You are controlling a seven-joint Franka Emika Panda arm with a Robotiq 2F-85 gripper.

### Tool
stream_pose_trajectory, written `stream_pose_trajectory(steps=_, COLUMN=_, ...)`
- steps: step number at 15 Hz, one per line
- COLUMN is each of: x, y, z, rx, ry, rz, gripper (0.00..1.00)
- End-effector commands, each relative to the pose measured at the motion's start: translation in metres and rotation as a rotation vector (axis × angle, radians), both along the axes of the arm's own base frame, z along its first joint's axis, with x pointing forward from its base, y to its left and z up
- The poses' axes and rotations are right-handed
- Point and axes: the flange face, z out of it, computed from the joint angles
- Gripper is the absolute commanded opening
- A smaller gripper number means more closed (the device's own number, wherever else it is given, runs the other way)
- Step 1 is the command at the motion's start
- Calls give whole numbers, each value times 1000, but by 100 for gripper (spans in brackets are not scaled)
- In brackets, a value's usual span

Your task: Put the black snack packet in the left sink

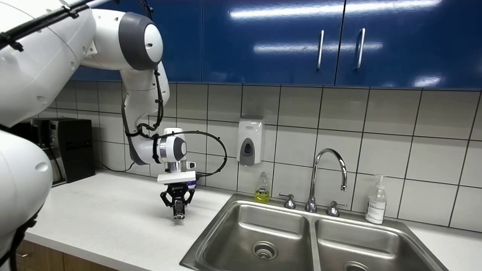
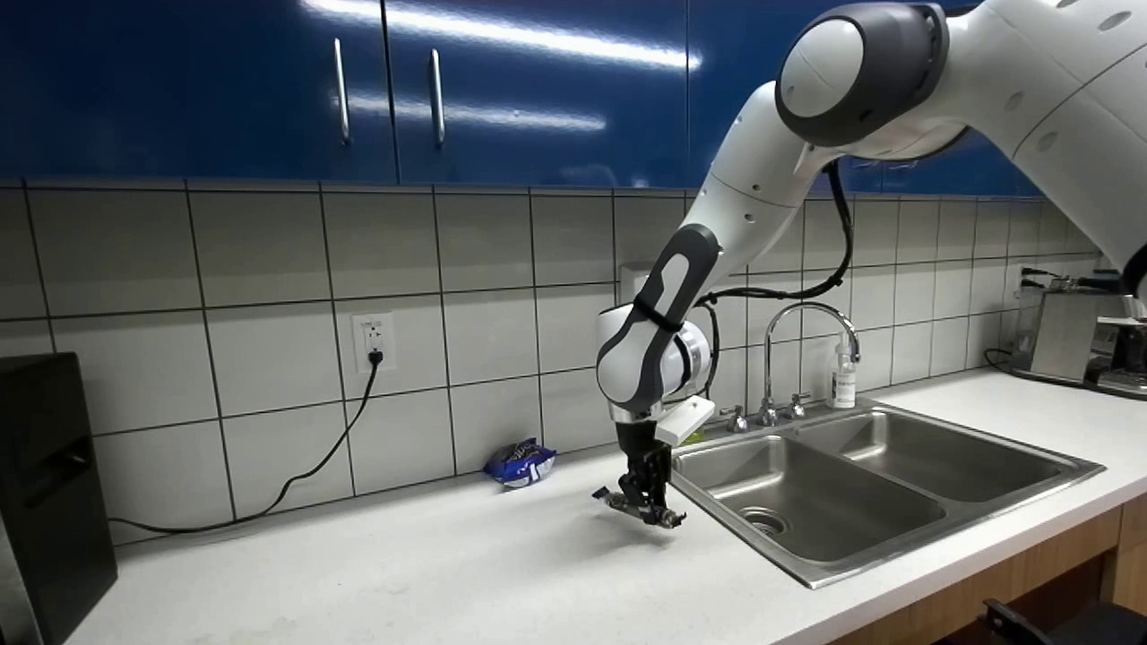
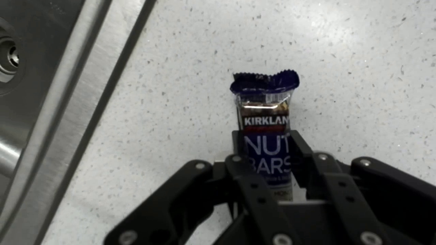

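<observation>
The black snack packet (image 3: pixel 265 149) is a dark nut-bar wrapper with a purple crimped end and pale lettering. My gripper (image 3: pixel 267 136) is shut on its sides in the wrist view; its lower end is hidden. In both exterior views, the packet (image 1: pixel 179 216) (image 2: pixel 625 504) lies level in the gripper (image 1: pixel 179 205) (image 2: pixel 647 497), slightly above the white counter with a shadow below. The left sink (image 1: pixel 275 227) (image 2: pixel 806 488) is an open steel basin with a round drain, beside the gripper. Its rim (image 3: pixel 102 64) runs along the left of the wrist view.
A blue-and-white bag (image 2: pixel 521 462) lies against the tiled wall, mostly behind the gripper in an exterior view (image 1: pixel 192 184). A faucet (image 1: pixel 313 184), a yellow soap bottle (image 1: pixel 262 190) and a pump bottle (image 1: pixel 376 205) stand along the sink's back edge. A raised metal rim borders the basin.
</observation>
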Motion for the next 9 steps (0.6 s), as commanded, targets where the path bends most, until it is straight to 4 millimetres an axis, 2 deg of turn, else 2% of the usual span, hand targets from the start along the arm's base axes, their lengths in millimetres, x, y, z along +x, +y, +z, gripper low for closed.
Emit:
stream_pose_trajectory(steps=1, x=-15, y=-1, z=30, rx=-19, ry=-24, rz=-36, gripper=9)
stream_pose_trajectory(steps=6, x=-34, y=-9, z=46, rx=-19, ry=-35, rz=-101, gripper=9)
stream_pose_trajectory(steps=9, x=-49, y=-24, z=53, rx=-21, ry=-34, rz=-159, gripper=9)
